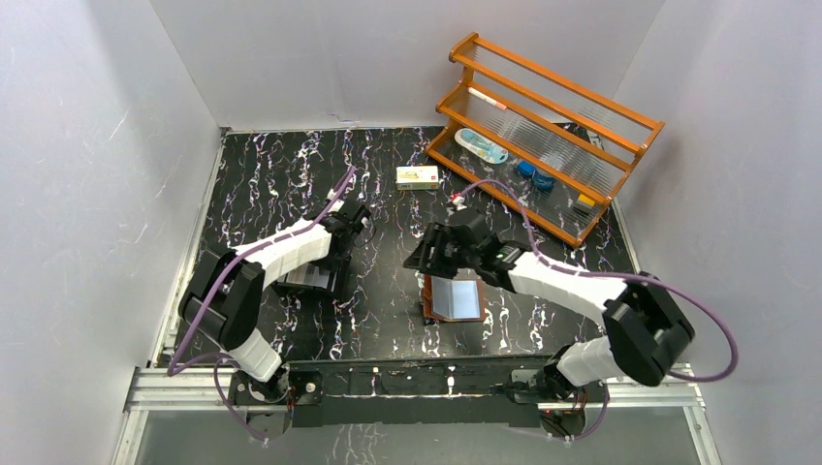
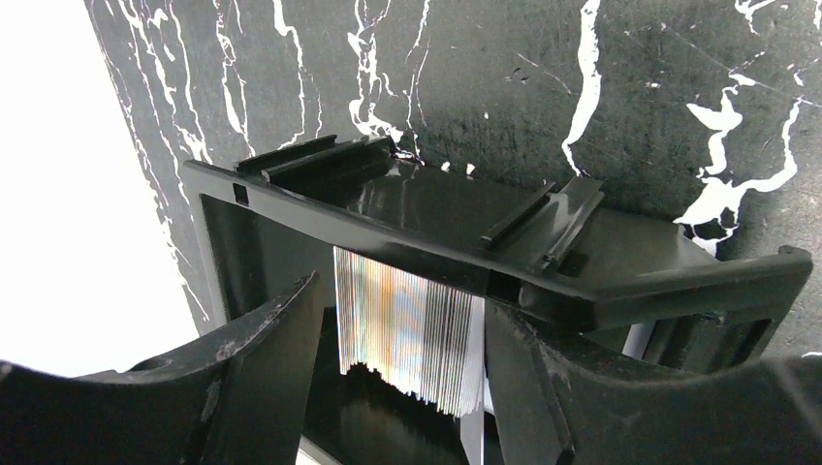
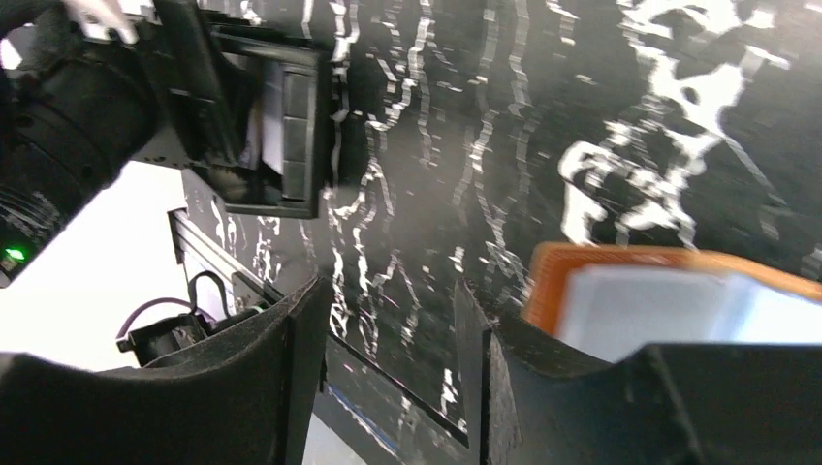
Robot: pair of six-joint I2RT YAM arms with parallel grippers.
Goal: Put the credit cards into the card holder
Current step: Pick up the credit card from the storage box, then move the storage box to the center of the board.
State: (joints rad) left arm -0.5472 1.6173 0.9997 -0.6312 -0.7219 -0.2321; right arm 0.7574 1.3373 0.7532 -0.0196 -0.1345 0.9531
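Left wrist view is showing the left pincer (image 2: 402,300) hanging open around a shiny credit card (image 2: 407,329) in the black tray (image 2: 368,225) — it is needing a gentle pinch next, I think — while the open, empty right pincer (image 3: 393,291) is hovering by the card holder (image 1: 454,298) on the tabletop (image 1: 291,174).

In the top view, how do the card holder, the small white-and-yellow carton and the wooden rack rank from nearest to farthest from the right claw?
From the right claw:
1. card holder, lying open just beside it, toward the arm bases.
2. carton, farther back, mid-table.
3. wooden rack, in the back right corner.
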